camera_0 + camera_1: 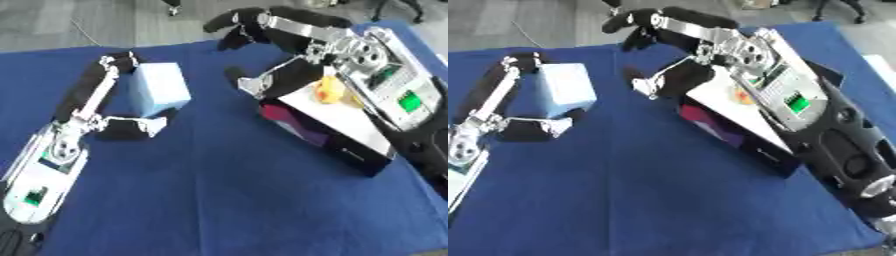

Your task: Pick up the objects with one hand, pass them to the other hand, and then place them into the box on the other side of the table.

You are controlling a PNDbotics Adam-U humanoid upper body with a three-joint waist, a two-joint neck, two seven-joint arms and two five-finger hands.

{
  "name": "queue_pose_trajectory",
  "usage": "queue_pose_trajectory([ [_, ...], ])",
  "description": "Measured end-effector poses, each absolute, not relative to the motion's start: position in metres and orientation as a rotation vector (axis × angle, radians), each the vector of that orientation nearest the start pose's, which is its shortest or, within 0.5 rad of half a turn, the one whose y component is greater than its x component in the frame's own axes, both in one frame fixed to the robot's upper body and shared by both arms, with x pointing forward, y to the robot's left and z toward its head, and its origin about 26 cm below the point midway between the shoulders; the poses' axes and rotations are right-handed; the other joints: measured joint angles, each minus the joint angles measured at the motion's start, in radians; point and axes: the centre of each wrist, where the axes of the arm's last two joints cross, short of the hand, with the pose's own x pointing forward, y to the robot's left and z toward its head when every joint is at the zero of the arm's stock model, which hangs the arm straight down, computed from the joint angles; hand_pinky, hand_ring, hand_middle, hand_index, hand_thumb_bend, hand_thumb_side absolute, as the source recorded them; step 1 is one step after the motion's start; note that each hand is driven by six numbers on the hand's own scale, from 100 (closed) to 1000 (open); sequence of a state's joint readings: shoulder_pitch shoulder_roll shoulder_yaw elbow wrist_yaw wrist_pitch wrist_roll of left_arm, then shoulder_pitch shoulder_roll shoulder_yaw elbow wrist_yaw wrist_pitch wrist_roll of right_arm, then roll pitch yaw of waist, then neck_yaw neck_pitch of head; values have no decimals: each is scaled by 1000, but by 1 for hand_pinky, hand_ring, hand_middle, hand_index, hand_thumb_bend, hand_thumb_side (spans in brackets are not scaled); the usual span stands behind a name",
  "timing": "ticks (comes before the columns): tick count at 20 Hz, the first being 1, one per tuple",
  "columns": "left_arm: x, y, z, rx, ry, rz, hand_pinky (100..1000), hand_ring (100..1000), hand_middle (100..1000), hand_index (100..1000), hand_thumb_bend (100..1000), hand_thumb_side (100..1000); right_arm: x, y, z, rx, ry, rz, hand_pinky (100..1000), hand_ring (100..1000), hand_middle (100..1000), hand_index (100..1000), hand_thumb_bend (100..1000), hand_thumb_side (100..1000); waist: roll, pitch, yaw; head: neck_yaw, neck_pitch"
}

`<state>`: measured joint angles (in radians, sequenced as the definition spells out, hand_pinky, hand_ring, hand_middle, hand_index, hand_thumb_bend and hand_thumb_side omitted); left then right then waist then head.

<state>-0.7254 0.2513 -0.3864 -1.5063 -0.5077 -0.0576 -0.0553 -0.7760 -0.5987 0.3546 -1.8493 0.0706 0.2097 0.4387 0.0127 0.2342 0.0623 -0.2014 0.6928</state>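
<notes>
One object is in play at the left: a pale blue block (158, 89), held above the blue table (227, 200) well to the left of the box (337, 122). The left hand (114, 107) wraps it from its left side, with fingers (118, 62) hooked over the block's top left corner and the thumb curled under its lower edge; the block is lifted clear of the cloth. The box, dark-sided with a pale top panel, lies toward the table's right edge. A small yellow thing (329, 90) shows on or in the box's far end, so one item seems already delivered, though what it is cannot be made out. The right hand (262, 35) hangs over the box's far left corner, fingers relaxed and spread, holding nothing.

As a judgement, the task is partway through: the block is grasped but not yet passed across, so the handover to the right hand and the placing in the box remain.
</notes>
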Motion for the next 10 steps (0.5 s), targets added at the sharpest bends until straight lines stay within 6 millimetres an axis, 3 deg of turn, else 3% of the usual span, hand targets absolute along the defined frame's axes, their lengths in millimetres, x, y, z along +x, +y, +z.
queue_pose_trajectory([
  [7, 383, 119, 190, 395, -2189, -1176, 770, 654, 619, 548, 100, 150, 334, -179, 290, -166, -1937, 1452, 892, 856, 938, 920, 101, 100, -1, 0, 6, -8, 0],
  [10, 381, 117, 194, 395, -2204, -1182, 769, 654, 617, 540, 100, 151, 334, -178, 290, -196, -1939, 1474, 895, 860, 939, 923, 148, 100, -1, 0, 6, -13, 0],
])
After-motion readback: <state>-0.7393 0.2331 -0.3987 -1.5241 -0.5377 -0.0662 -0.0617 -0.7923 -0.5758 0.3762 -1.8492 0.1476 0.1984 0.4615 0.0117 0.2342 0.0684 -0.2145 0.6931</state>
